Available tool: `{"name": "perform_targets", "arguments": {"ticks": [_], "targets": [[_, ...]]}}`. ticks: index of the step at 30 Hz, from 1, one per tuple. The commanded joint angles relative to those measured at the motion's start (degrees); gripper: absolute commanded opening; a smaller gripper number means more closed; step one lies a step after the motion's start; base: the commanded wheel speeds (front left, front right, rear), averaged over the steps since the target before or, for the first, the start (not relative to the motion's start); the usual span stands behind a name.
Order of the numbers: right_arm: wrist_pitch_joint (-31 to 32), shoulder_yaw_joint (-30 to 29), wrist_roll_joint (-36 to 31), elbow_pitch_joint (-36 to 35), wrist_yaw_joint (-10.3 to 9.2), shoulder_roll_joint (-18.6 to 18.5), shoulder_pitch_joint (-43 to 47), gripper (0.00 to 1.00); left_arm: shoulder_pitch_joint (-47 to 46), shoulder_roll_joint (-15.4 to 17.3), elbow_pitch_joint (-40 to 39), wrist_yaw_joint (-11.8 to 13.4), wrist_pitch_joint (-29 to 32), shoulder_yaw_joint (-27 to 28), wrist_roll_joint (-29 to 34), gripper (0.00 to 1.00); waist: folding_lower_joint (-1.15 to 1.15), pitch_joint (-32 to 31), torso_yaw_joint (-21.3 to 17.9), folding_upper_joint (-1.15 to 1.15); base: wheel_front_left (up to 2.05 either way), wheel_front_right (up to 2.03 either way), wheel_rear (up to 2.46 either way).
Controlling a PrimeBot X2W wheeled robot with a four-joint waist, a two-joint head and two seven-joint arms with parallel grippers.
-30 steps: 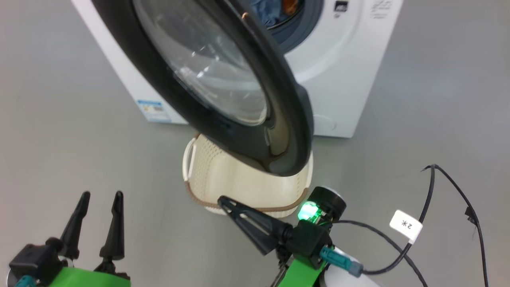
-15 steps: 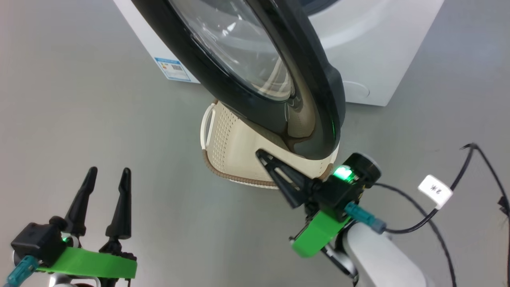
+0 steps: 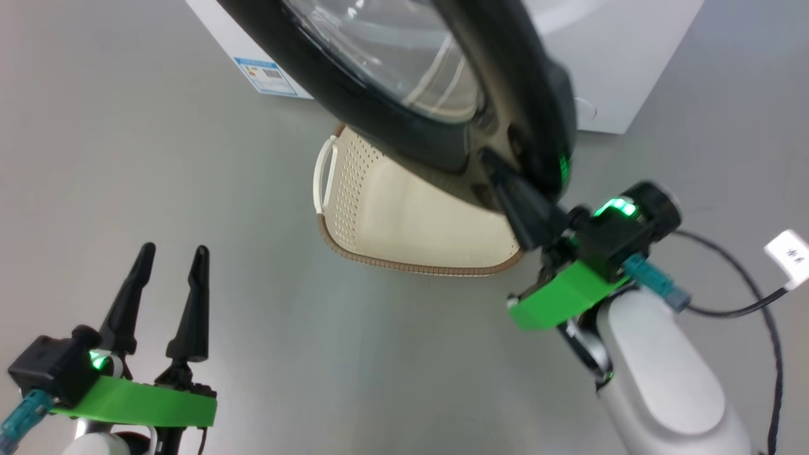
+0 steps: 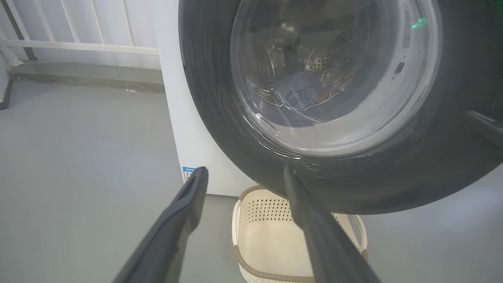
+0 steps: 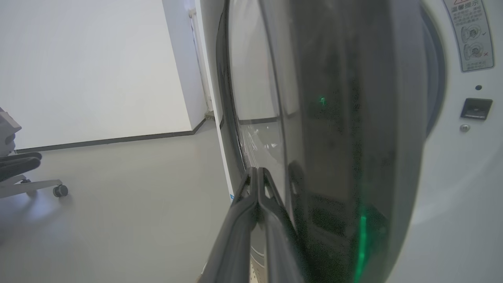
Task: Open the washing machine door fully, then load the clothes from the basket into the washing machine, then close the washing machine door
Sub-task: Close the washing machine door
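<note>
- Right gripper [image 3: 492, 163], centre right in the head view: fingers clenched together with nothing between them, tip right at the lower rim of the door [image 3: 379, 123]. Touching? I can't tell.
- My right wrist view has those shut fingers running up alongside the door, seen edge-on at centre frame.
- Door stands ajar, swung out from the machine [image 3: 607, 57] across the top of the head view, overhanging the basket [image 3: 341, 189].
- Basket sits on the floor [image 3: 189, 126], centre frame, just in front of the machine.
- Left gripper [image 3: 175, 249], lower left: fingers spread apart, holding nothing, well away from the door.
- Clothes [image 4: 300, 92]: seen through the door glass in the left wrist view, upper centre, lying in the drum [image 4: 334, 63].
</note>
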Motion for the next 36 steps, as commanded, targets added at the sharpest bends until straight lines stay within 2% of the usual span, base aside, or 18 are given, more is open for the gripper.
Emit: {"name": "perform_targets", "arguments": {"ticks": [1, 12, 19, 36], "targets": [[-0.21, -0.04, -0.5, -1.76, 0.07, 1.08, -1.88, 0.0, -1.83, 2.25, -1.41, -0.09, -0.35, 1.55, -0.48, 1.0, 0.0, 1.23, 0.12, 0.0, 0.0, 0.0, 0.0], [-0.21, -5.96, -1.59, -0.57, 0.07, 1.08, -10.13, 0.0, -4.32, 3.34, -2.17, -0.09, -0.35, -2.94, -2.85, 1.0, 0.0, 5.47, 1.37, 0.0, 0.0, 0.0, 0.0], [-0.21, -11.49, -2.52, -0.84, 0.07, 1.08, -11.93, 0.0, -4.75, 3.68, -3.06, -0.09, -0.35, -6.1, -3.3, 1.0, 0.0, 6.57, 2.14, 0.0, 0.0, 0.0, 0.0], [-0.21, -15.6, -6.47, 1.64, 0.07, 1.08, -22.78, 0.0, -8.51, 4.01, -4.49, -0.09, -0.35, -7.46, -6.05, 1.0, 0.0, 14.29, 3.33, 0.0, 0.0, 0.0, 0.0]]}}
